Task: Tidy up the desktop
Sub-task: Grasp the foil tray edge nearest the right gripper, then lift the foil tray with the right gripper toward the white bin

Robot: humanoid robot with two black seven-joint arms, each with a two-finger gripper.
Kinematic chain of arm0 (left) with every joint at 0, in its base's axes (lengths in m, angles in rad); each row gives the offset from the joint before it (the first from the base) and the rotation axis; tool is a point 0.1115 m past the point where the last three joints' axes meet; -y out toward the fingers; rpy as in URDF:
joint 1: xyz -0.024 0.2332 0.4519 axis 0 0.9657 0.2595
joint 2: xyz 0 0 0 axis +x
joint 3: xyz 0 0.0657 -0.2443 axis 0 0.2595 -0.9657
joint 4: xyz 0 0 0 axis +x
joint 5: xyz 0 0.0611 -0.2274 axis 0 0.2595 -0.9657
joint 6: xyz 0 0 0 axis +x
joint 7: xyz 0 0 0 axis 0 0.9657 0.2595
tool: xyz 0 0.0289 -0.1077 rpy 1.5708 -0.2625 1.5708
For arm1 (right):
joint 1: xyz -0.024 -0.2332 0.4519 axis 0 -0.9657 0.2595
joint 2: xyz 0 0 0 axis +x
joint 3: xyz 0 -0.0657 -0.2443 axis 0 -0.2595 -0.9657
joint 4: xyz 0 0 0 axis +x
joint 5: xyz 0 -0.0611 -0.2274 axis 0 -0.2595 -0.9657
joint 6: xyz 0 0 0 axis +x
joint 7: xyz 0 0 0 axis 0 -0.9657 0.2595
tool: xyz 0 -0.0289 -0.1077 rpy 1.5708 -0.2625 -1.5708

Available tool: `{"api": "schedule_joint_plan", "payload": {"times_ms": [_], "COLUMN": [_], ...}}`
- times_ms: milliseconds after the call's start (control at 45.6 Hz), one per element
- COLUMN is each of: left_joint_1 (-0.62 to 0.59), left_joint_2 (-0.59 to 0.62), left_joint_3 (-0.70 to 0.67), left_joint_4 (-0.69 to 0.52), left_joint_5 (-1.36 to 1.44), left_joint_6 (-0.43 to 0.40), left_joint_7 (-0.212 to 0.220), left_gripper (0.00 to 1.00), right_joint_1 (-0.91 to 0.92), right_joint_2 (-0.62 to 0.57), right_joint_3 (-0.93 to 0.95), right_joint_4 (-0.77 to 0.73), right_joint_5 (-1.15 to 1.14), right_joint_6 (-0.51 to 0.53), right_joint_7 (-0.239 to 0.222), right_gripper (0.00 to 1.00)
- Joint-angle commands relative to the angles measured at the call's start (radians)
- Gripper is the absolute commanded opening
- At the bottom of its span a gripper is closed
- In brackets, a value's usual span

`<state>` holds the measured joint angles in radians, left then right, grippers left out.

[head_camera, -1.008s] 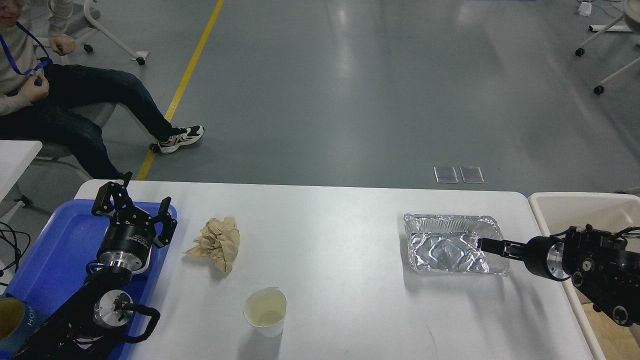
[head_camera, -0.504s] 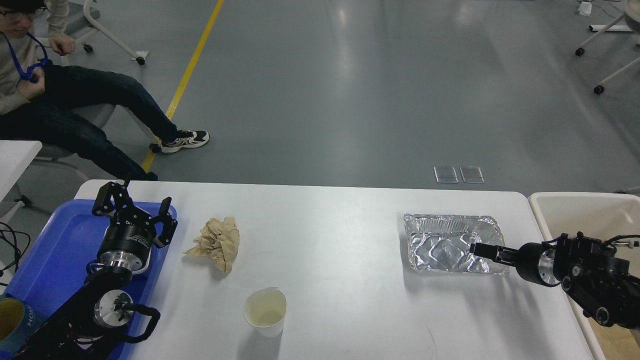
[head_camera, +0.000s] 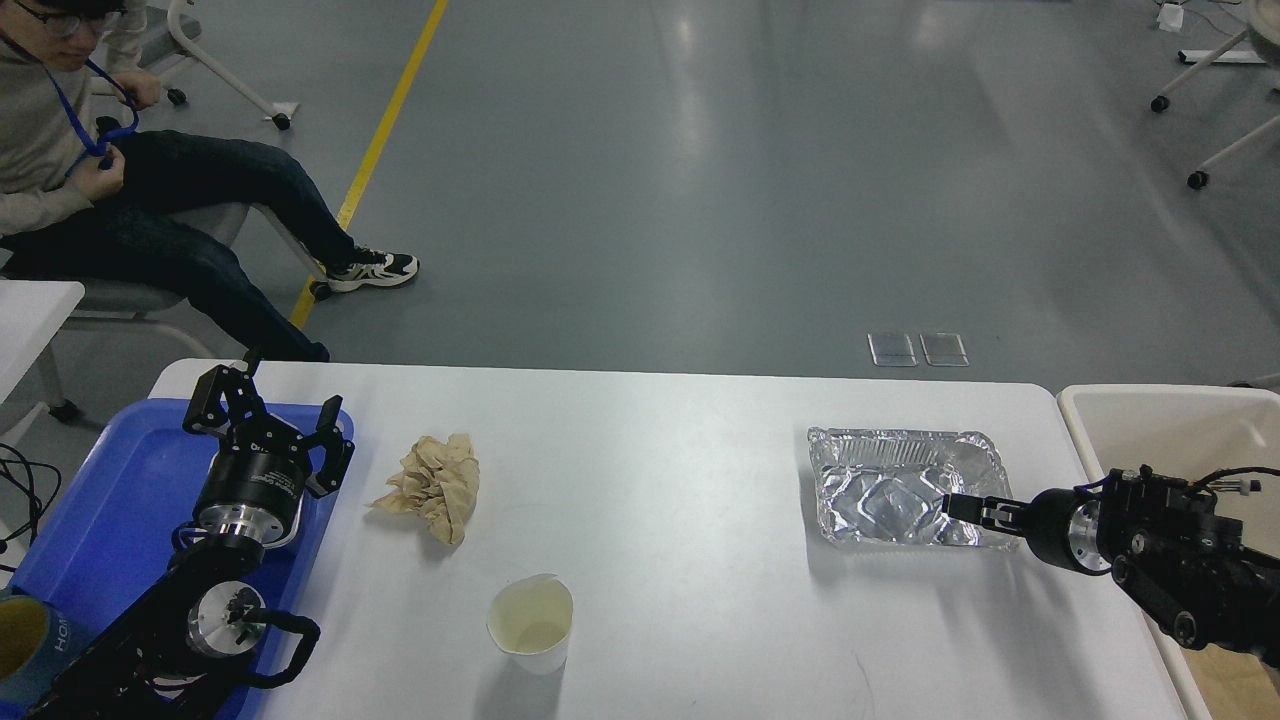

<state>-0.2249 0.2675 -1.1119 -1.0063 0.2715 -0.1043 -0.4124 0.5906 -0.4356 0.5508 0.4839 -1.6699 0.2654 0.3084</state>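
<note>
The white desktop [head_camera: 680, 600] spans the view. On it lie a crumpled brown paper wad [head_camera: 432, 485], an empty white paper cup [head_camera: 532, 620] and a crinkled foil tray [head_camera: 905, 487]. My left gripper [head_camera: 272, 415] is open and empty above the blue tray [head_camera: 110, 480], left of the paper wad. My right gripper [head_camera: 962, 508] reaches in from the right and sits at the foil tray's front right rim. Its fingers are seen side-on and dark, so I cannot tell whether they hold the rim.
A beige bin [head_camera: 1150, 415] stands off the desktop's right end, behind my right arm. A tape roll [head_camera: 25, 635] lies at the blue tray's near left corner. A seated person [head_camera: 120, 200] is beyond the far left corner.
My right gripper has moved left and down along the foil tray's right end toward its front rim. The foil tray and my left arm have not moved. The seated person shifted.
</note>
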Motion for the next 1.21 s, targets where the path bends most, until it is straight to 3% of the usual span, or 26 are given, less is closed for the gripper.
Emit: {"api": "schedule_joint_plan", "payload": {"times_ms": [0, 197, 570, 680, 789, 943, 1184], "left_joint_1": [0.001, 0.001, -0.004, -0.005, -0.007, -0.014, -0.019], "left_joint_2": [-0.001, -0.007, -0.010, -0.010, -0.010, -0.011, -0.011], "left_joint_3": [0.000, 0.000, 0.000, 0.000, 0.000, 0.000, 0.000], "left_joint_4": [0.000, 0.000, 0.023, 0.023, 0.023, 0.023, 0.021], "left_joint_5": [0.000, 0.000, 0.000, 0.000, 0.000, 0.000, 0.002], "left_joint_6": [0.000, 0.000, -0.008, -0.008, -0.006, -0.006, -0.006], "left_joint_7": [0.000, 0.000, 0.000, 0.000, 0.001, 0.001, 0.001], "left_gripper": [0.96, 0.96, 0.96, 0.96, 0.96, 0.96, 0.96], "right_joint_1": [0.000, 0.000, 0.028, 0.044, 0.066, 0.069, 0.037], "right_joint_2": [0.002, 0.000, -0.001, -0.008, -0.024, -0.100, -0.333], "right_joint_3": [0.000, -0.009, -0.058, -0.069, -0.083, -0.091, -0.100], "right_joint_4": [-0.028, -0.027, -0.027, -0.019, -0.016, 0.051, 0.323], "right_joint_5": [0.001, 0.019, 0.078, 0.113, 0.142, 0.176, 0.262], "right_joint_6": [0.001, 0.008, 0.009, 0.018, 0.035, 0.048, 0.067], "right_joint_7": [-0.002, 0.001, 0.011, 0.043, 0.043, 0.043, 0.024], "right_gripper": [0.31, 0.00, 0.00, 0.00, 0.00, 0.00, 0.00]}}
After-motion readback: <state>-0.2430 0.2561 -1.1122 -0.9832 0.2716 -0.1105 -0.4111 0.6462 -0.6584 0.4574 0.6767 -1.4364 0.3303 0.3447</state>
